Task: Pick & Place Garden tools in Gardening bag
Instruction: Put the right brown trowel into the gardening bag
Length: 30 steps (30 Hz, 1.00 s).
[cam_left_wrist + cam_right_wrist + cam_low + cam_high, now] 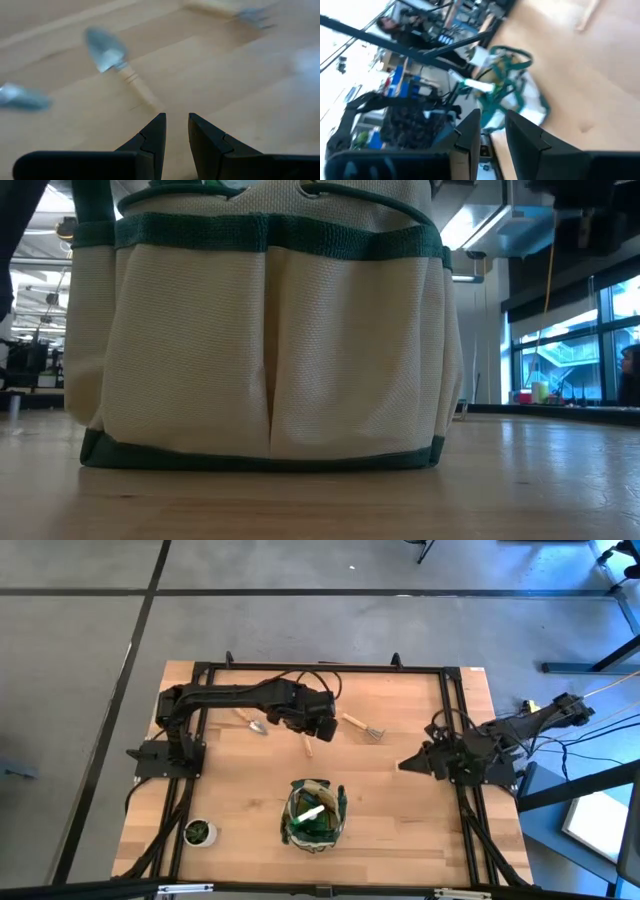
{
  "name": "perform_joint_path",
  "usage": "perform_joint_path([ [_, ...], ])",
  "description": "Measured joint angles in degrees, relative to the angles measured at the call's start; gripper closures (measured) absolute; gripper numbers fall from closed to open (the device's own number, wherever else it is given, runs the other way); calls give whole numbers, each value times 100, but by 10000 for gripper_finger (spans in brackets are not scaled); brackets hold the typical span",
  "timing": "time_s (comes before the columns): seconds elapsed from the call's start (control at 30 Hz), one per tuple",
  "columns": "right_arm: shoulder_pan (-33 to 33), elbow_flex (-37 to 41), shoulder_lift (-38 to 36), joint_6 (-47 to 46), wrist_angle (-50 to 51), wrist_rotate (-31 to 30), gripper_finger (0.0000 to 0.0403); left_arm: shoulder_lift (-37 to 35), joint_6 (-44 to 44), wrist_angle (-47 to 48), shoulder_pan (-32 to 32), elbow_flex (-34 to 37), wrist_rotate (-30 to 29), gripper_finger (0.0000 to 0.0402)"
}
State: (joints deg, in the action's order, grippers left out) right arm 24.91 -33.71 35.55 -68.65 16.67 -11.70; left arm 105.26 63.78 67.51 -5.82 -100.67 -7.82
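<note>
Bag [265,340] close; left gripper's [176,131] jaws seemingly empty.

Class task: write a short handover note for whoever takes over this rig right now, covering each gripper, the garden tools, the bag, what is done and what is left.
Left gripper: over the far middle of the table, jaws slightly apart, holding nothing, a wooden-handled trowel just ahead of it.
Right gripper: waiting at the table's right side, narrow gap, empty.
Gardening bag: near edge, centre, upright; something green and white shows inside.
Done: at least one item looks bagged.
Left: the trowel, a second trowel and the fork lie on the table.
Potted plant: stays out.
</note>
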Motion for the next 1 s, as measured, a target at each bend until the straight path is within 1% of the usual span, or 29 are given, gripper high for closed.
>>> perform_joint_path([
  [0.07,-194,2,-202,-18,311,20,312,88,108,303,-54,12,11,325],
  [0.17,-515,2,-391,-12,405,34,312,177,-56,441,-158,10,151,324],
  [0.23,-750,2,-457,-10,407,66,312,272,-188,346,-224,-1,146,319],
  [0.33,-1135,2,-528,4,399,357,312,383,-354,353,-330,5,141,306],
  [0.43,-1464,2,-579,46,387,754,312,458,-432,322,-484,29,216,282],
  [0.5,-1626,0,-573,141,379,932,312,517,-370,177,-611,122,426,263],
  [0.6,-1824,0,-572,199,340,1068,312,611,-335,134,-760,390,813,234],
  [0.67,-1926,0,-572,202,337,1102,312,661,-301,-139,-816,636,1053,216],
  [0.77,-2046,0,-572,297,277,1234,312,664,-252,-500,-831,1031,1086,197],
  [0.8,-2077,0,-572,328,242,1286,312,664,-201,-751,-831,1158,1131,194],
  [0.87,-2131,0,-572,353,214,1343,312,664,-157,-928,-835,1359,1246,192],
  [1.0,-2206,0,-572,354,225,1343,312,657,-16,-1431,-832,1769,1226,197],
])
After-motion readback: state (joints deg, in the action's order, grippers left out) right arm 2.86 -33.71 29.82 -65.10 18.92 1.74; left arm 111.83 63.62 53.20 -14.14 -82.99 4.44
